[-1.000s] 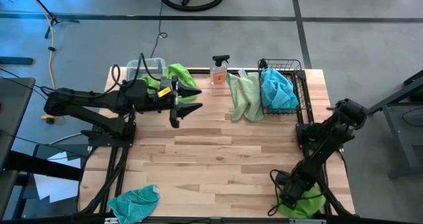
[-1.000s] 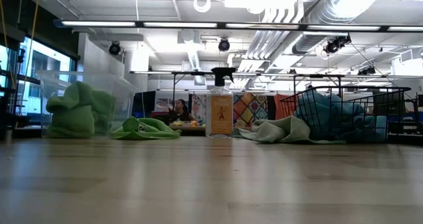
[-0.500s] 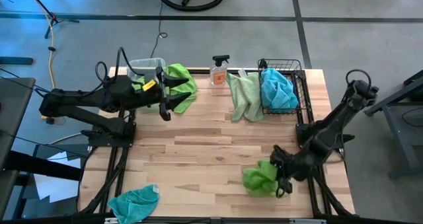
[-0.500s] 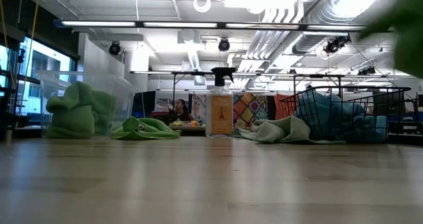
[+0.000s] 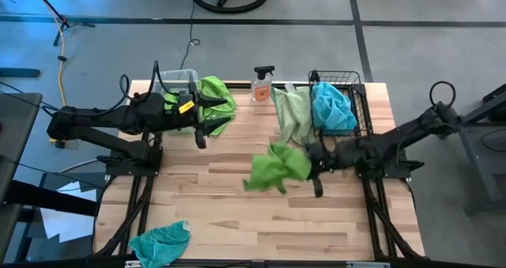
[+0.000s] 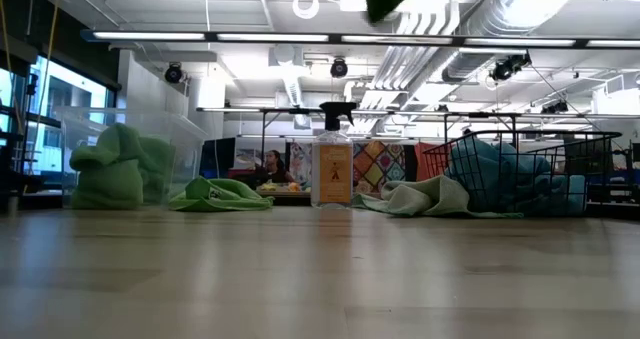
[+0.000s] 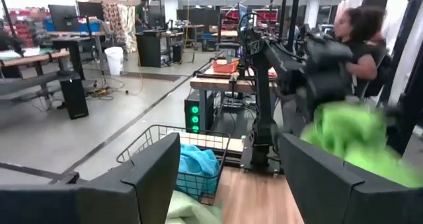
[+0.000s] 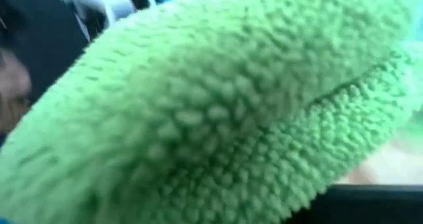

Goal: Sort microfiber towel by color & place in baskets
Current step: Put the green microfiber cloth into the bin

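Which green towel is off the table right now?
The bright green towel clamped in the right gripper, hanging above mid-table. The other greens rest: one in the clear tub, one beside it, a pale one by the wire basket.

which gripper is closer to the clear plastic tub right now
Left. The left gripper hovers open just beside the clear plastic tub, over a green towel. The right gripper, carrying a lime towel, is mid-table, farther away.
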`<state>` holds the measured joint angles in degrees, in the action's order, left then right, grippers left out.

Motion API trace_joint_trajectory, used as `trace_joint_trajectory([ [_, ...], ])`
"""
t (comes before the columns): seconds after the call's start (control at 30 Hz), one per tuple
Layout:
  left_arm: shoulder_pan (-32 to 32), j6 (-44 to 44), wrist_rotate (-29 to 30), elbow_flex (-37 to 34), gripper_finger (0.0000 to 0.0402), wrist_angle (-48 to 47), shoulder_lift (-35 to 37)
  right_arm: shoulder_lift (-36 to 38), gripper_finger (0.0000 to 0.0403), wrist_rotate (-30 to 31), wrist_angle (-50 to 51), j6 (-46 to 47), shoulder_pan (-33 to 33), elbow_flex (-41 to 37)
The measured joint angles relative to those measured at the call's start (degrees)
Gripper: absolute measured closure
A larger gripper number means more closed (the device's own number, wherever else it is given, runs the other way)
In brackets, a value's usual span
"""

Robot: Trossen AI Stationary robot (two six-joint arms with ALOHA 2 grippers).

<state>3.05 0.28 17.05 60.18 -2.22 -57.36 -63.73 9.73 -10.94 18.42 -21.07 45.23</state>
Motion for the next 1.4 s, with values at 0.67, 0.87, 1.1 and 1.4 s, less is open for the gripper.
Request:
trace_joint_trajectory([
  [0.67, 2.57, -4.63, -5.96, -0.04, 0.0157, 1.16, -0.26, -6.05, 0.0402, -6.35, 12.79, -26.2, 15.85, 23.38],
  [0.87, 2.82, -4.72, -5.95, -0.05, 0.0157, 2.04, -0.75, -7.95, 0.0402, -6.79, 12.96, -26.39, 15.85, 24.24],
  [1.1, 2.8, -3.04, -5.96, -0.05, 0.0157, 8.25, -4.0, -8.84, 0.0402, -6.85, 10.28, -26.39, 15.85, 24.22],
  [1.4, 2.8, -3.66, -7.75, 2.68, 0.0142, 9.84, -8.35, -8.89, 0.0402, -6.88, 9.52, -26.05, 15.85, 24.2],
])
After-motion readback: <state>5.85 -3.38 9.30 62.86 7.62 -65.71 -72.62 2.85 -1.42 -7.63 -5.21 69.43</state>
